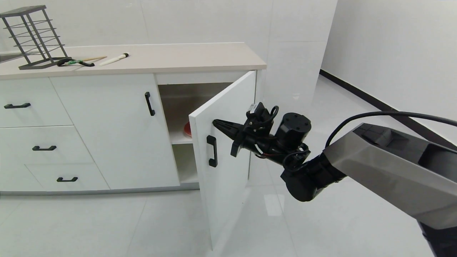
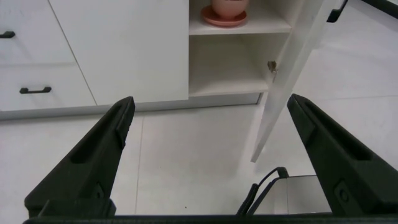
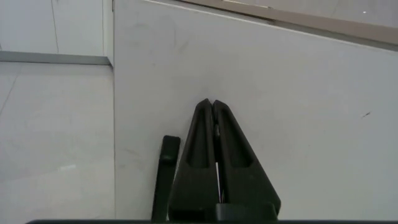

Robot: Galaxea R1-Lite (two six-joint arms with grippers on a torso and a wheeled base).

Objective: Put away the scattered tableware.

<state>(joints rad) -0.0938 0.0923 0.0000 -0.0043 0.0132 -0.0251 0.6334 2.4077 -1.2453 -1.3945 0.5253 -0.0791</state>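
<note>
The right claw is clenched on nothing, its tips at the outer face of the half-open cabinet door, just above the black handle. The left claw is released, over the floor. Some long utensils lie on the surface beside a wire rack. A pink dish stands on the shelf inside. I think the tips may slide on the smooth door, or push it shut with the utensils outside. The dish is cut off, and the utensils are too small to name.

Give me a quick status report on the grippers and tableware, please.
Right gripper shut, at the open cabinet door near its handle. Left gripper open, empty. Pink dish on the cabinet shelf; utensils on the counter.
</note>
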